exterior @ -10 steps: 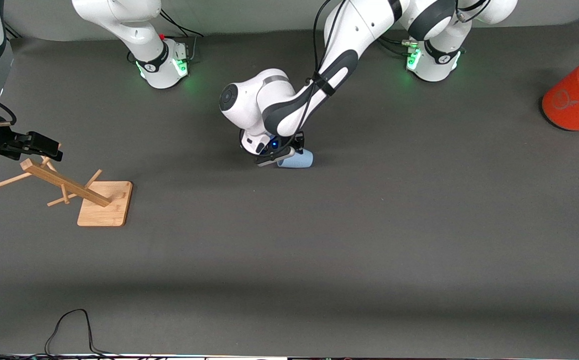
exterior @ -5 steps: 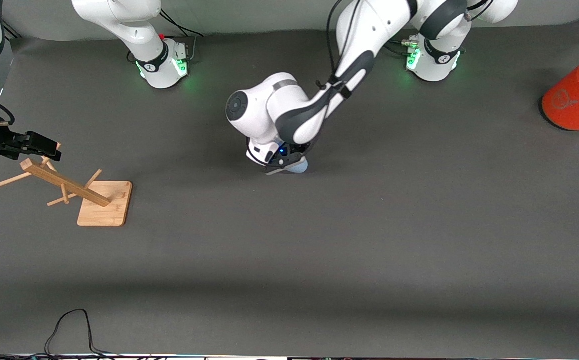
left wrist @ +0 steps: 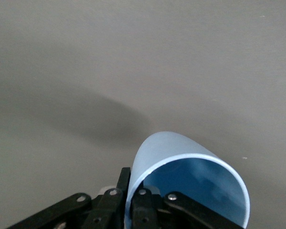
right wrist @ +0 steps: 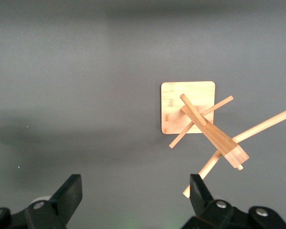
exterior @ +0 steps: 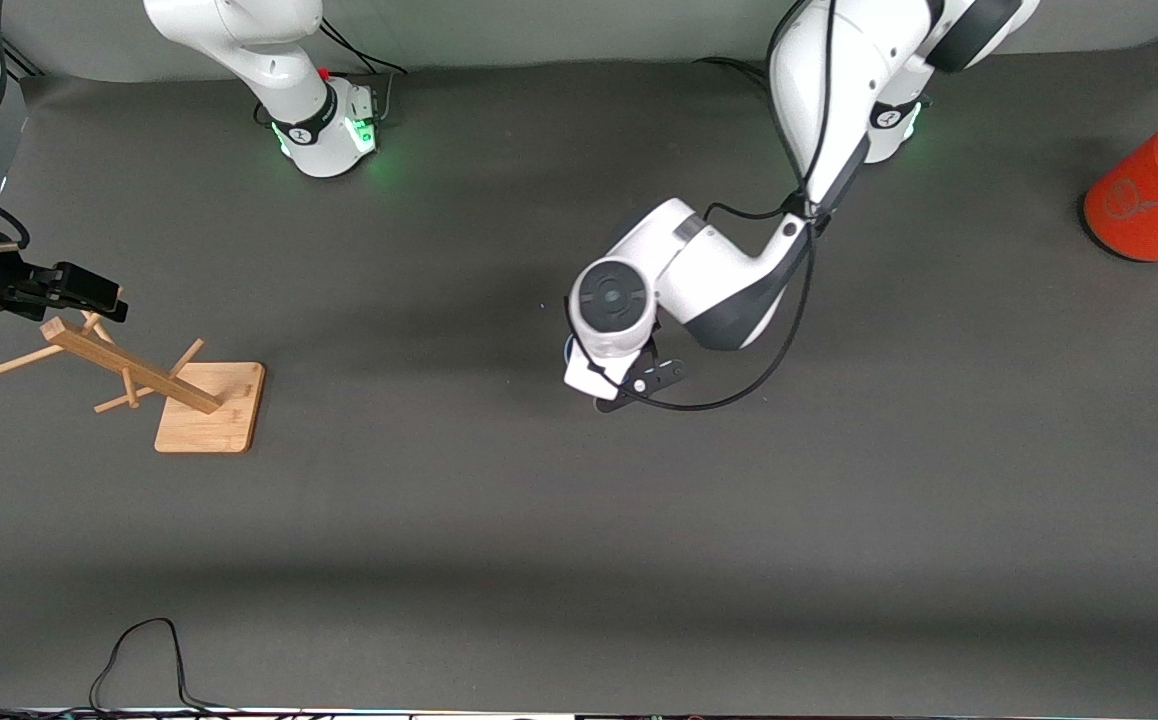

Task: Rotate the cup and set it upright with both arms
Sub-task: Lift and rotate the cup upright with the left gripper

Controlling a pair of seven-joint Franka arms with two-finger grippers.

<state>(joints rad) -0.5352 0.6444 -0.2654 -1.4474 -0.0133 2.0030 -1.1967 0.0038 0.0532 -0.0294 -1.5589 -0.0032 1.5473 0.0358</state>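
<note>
Front view: high, facing the robots, whole bench point(exterior: 579, 520).
Left wrist view: close on the cup point(left wrist: 190, 176).
Right wrist view: looks down on the wooden rack point(right wrist: 200, 119), shared with the front view point(exterior: 169, 385).

smooth plastic cup point(left wrist: 181, 157), wooden rack point(exterior: 139, 375), matt table point(exterior: 639, 550)

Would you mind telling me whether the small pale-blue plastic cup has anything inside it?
Empty: the left wrist view looks into the pale-blue plastic cup, gripped at its rim by the left gripper, showing only bare blue wall.
</note>
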